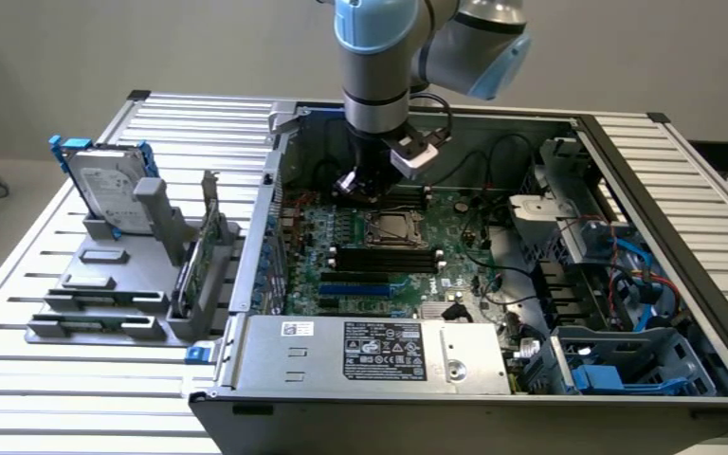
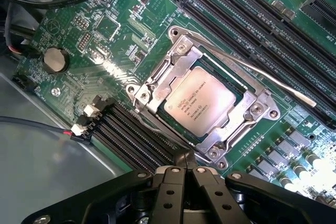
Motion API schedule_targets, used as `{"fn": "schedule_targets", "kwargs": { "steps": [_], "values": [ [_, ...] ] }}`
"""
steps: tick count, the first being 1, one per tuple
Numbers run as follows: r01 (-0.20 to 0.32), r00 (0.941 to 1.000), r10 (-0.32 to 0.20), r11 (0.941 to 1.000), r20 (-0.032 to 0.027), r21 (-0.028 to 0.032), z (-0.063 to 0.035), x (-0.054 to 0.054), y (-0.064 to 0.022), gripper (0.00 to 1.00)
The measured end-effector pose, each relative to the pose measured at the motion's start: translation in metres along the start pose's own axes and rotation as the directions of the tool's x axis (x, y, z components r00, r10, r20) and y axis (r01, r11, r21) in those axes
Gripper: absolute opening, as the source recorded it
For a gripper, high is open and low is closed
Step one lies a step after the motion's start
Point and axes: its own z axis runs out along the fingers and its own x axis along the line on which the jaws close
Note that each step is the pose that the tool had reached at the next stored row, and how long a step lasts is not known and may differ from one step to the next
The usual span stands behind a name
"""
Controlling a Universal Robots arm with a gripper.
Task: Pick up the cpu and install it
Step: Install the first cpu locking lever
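Slatted metal surface (image 1: 35,370) against a plain grey wall, open PC case (image 1: 617,275) sitting on it with the green board (image 1: 465,248) inside. Wrist view gets the close-up: the cpu (image 2: 202,100) sits in the metal-framed socket (image 2: 157,85). The gripper (image 2: 185,158) hangs at the socket's 11 o'clock in the exterior view, jaws closed together, holding nothing.

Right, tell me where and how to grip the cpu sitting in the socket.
Probably take the cpu by two opposite edges of its silvery top plate, coming straight down from above. It lies flat and recessed, ringed by the metal socket frame, so side approaches look blocked.
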Motion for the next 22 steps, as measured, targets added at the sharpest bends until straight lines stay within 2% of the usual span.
{"fn": "schedule_targets", "kwargs": {
  "steps": [22],
  "values": [
    [-0.001,1.0000,0.001,1.0000,0.0000,-0.0001,0.0011,0.0090,0.0063,0.11]
  ]
}}
